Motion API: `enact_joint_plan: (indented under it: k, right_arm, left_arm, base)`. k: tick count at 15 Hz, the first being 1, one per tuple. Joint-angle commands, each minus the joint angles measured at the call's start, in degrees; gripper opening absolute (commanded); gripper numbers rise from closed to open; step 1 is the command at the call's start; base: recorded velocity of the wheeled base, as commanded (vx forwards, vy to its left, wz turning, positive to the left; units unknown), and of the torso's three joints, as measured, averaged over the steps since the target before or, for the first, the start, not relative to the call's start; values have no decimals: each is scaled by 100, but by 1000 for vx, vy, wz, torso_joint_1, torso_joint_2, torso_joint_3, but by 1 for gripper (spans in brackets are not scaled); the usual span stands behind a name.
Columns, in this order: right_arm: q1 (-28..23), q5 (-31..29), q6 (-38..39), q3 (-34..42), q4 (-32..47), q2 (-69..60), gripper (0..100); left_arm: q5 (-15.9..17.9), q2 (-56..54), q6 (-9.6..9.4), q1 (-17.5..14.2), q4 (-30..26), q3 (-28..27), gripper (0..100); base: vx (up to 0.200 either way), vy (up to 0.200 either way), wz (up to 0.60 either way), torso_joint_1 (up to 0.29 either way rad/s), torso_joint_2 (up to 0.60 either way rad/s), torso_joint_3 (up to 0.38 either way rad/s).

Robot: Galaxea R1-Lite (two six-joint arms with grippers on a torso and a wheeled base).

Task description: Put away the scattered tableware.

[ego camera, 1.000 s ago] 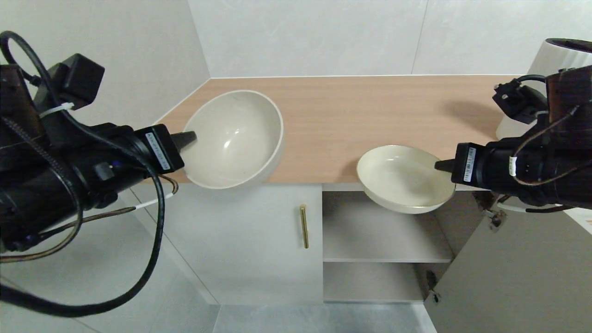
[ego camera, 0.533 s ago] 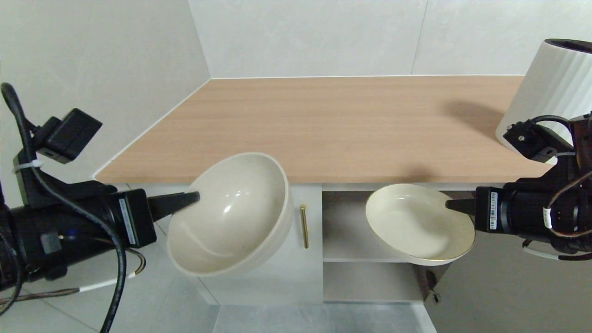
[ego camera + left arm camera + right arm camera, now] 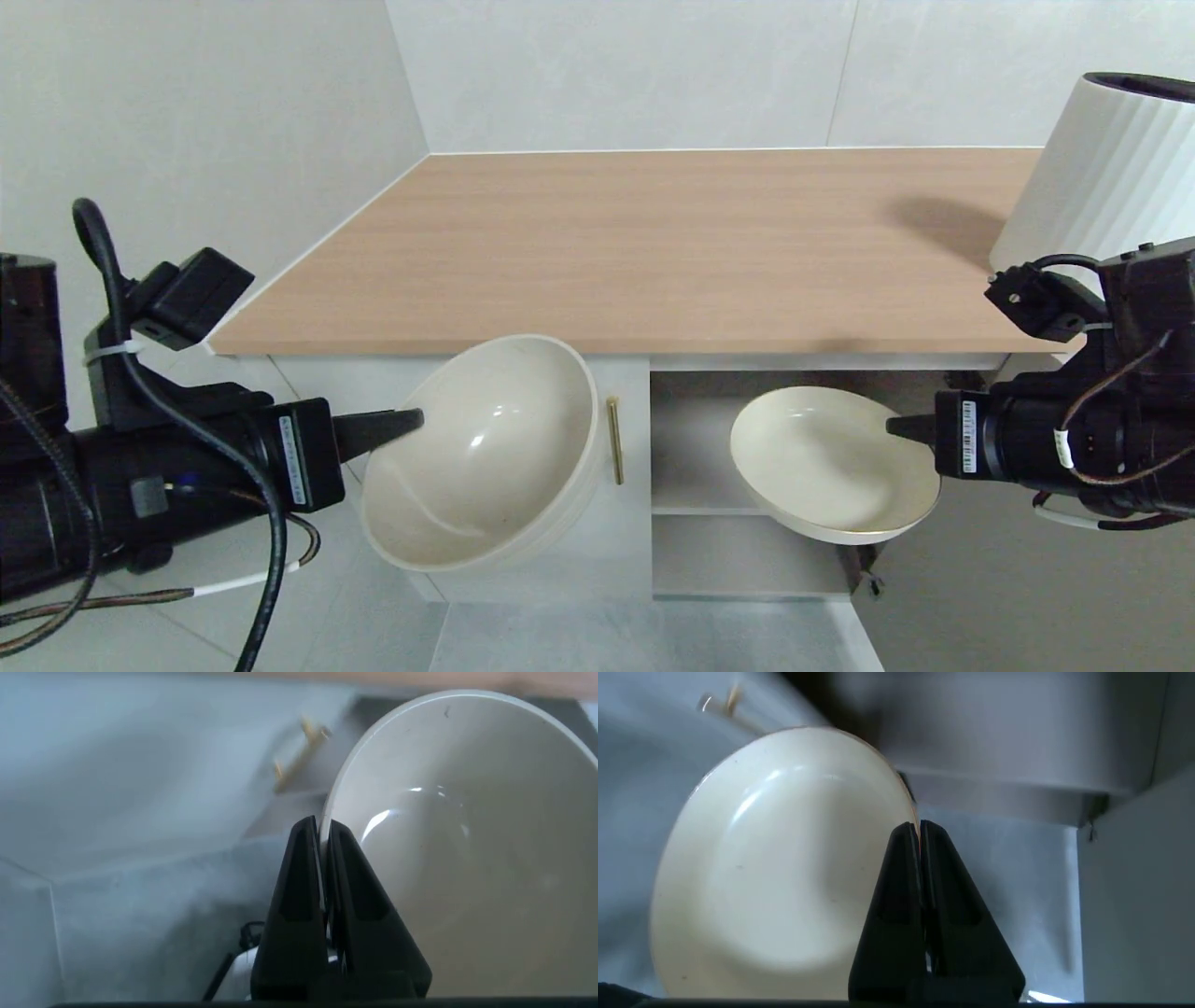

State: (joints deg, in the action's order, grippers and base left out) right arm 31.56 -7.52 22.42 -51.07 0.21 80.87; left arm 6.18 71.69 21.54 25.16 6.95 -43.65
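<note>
Left gripper (image 3: pixel 411 422) clamps the deep bowl (image 3: pixel 485 457), right gripper (image 3: pixel 893 427) the shallow bowl (image 3: pixel 826 467) — stowing; next I'd shelve it in the lower-centre cabinet (image 3: pixel 695 504).

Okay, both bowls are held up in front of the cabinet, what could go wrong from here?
1. The left tool pinches the large bowl only at its rim, and the right tool the shallow bowl likewise; either tilted bowl might slip and drop.
2. The large bowl hangs before the closed door, near its gold handle, and could knock it.
</note>
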Motion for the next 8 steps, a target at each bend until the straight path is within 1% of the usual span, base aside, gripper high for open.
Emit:
enact_joint_plan:
  k: [1, 5, 8]
  right_arm:
    - [-10, -12, -9, 44, -12, 60, 0]
    - [-185, -12, -36, 79, -65, 69, 0]
    - [-221, -12, -150, 194, -293, 104, 0]
  left_arm:
    - [-3, 99, 17, -2, -1, -12, 0]
    - [-3, 90, 17, -2, -1, -12, 0]
    - [-3, 90, 17, 6, 8, -12, 0]
  base:
    - [0, 0, 0, 0, 0, 0]
    - [0, 0, 0, 0, 0, 0]
    - [0, 0, 0, 0, 0, 0]
